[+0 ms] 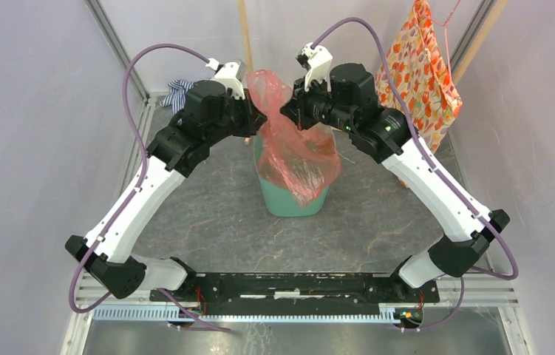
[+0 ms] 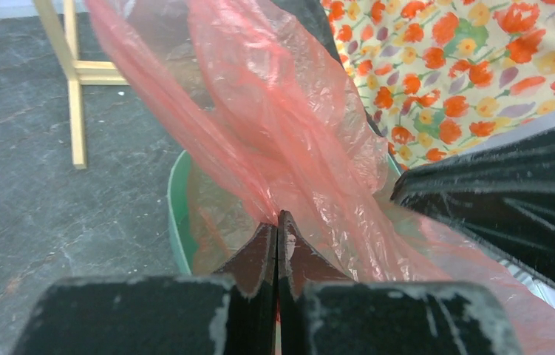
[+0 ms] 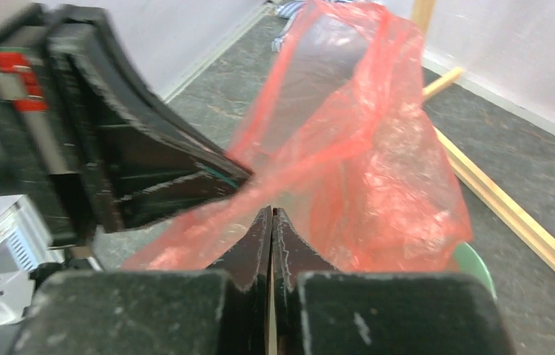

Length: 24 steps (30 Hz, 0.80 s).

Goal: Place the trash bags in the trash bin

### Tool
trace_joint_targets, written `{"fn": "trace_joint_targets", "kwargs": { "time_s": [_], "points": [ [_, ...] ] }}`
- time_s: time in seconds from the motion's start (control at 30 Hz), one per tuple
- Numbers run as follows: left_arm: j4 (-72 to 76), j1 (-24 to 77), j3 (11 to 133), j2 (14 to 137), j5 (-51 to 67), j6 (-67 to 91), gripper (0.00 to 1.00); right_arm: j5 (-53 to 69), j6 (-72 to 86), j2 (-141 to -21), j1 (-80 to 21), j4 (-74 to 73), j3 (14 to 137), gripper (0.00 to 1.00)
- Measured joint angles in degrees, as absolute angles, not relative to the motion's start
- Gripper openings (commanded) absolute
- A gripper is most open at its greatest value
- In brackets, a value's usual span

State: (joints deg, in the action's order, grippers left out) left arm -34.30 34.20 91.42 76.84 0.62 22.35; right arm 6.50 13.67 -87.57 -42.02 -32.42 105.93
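Only the left gripper is clamped on the thin translucent red-orange plastic bag, which is draped over the mint-green tapered plastic bin, spilling toward 5 o'clock.

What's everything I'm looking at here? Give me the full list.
trash bag: one, translucent red-orange, held up over the bin's mouth
trash bin: one, mint green, middle of the table
floral cloth: one, orange patterned, hanging back right
striped cloth: one, blue and white, back left
wooden strips: a few, pale, behind the bin
table: one, dark grey top
left gripper: one, black, shut on the trash bag
right gripper: one, black, shut and empty beside the trash bag
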Motion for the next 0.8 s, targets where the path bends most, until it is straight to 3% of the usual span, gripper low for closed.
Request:
{"fn": "trace_joint_targets", "kwargs": {
  "time_s": [0.17, 0.27, 0.37, 0.5, 0.63, 0.8],
  "points": [
    [-35.5, 34.2, 91.0, 74.2, -3.2, 22.3, 0.02, -0.6, 11.6, -86.3, -42.2, -35.9, 106.5, 0.01],
    [-36.0, 34.1, 90.5, 72.6, -4.3, 22.3, 0.02, -2.3, 10.9, -83.5, -42.2, -36.7, 105.1, 0.30],
    [-35.7, 34.1, 89.9, 71.8, -3.3, 22.3, 0.02, -1.1, 10.8, -80.4, -42.2, -37.0, 104.3, 0.48],
    [-34.6, 34.1, 89.0, 71.6, 0.8, 22.3, 0.02, 3.5, 11.6, -77.8, -42.3, -35.7, 104.3, 0.59],
    [-32.6, 34.1, 87.6, 71.6, 5.3, 22.3, 0.02, 7.6, 13.7, -78.2, -43.5, -32.6, 103.2, 0.61],
    [-29.8, 34.1, 84.9, 71.6, 9.2, 22.4, 0.02, 9.2, 16.3, -80.1, -44.1, -30.1, 99.3, 0.76]
  ]
}}
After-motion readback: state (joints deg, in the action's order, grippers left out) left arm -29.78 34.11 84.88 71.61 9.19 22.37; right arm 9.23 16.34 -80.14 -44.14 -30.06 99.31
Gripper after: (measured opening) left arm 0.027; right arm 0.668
